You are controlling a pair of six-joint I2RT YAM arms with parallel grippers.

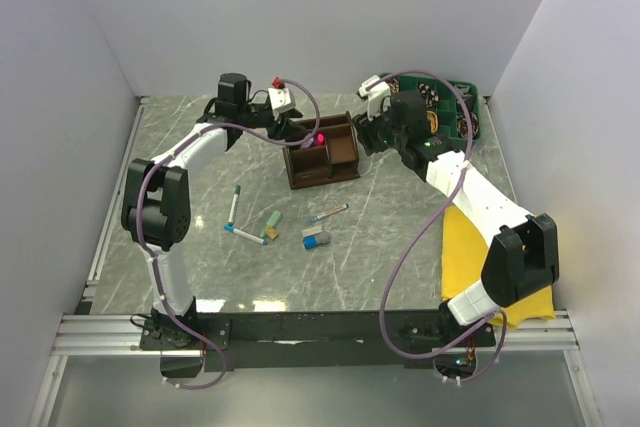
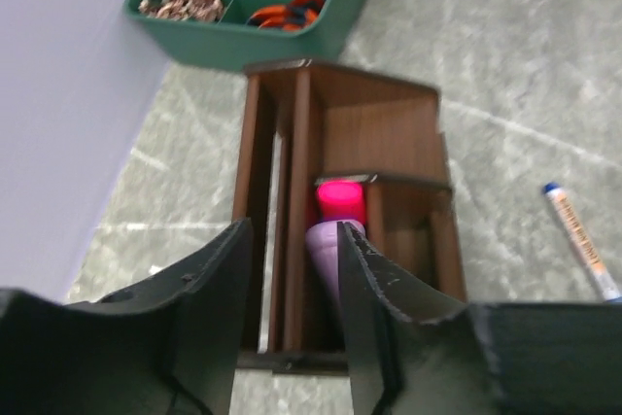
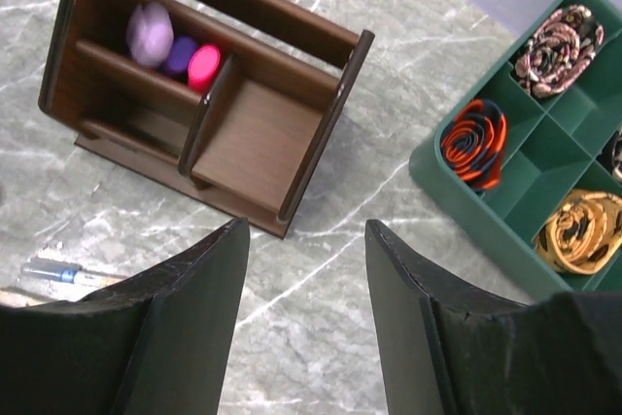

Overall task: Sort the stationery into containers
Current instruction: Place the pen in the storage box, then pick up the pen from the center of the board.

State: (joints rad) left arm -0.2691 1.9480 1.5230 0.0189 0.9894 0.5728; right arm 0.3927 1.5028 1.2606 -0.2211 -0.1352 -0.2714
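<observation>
Nearest the arm bases, a yellow cloth (image 1: 465, 247) lies on the right side of the bench (image 1: 200, 277), beside the right arm. Further in, left of centre, the unsorted stationery lies loose on the bench surface. It consists of a teal-capped pen (image 1: 234, 205), a second pen (image 1: 245, 235) just in front of it, and a green and tan stubby piece (image 1: 272, 224) at that second pen's right end. It also includes a blue-grey stubby piece (image 1: 316, 238) and a third pen (image 1: 328, 213) just beyond that piece. Whether the stubby pieces touch the pens beside them cannot be determined. Beyond this group, the dark brown wooden organiser (image 1: 322, 152) stands upright near mid-bench. In a narrow compartment toward its left end, three markers stand side by side and touching: a pink marker (image 3: 204, 65), a purple marker (image 3: 180, 53) and a lavender marker (image 3: 149, 34). The left end effector (image 2: 292, 230) hovers over the left end of the organiser, pointing along its length. Its fingers (image 2: 233, 308) are spread and grip nothing, and the markers are visible just past the fingertips. The right end effector (image 3: 306, 230) hangs above the bench just off the right end of the organiser. Its fingers (image 3: 194, 318) are likewise spread apart with nothing between them. Farthest away, in the right rear corner of the bench, a green tray (image 1: 470, 87) holds rolled-up ties (image 3: 476, 138) in separate compartments. It stands near the organiser and apart from it.
</observation>
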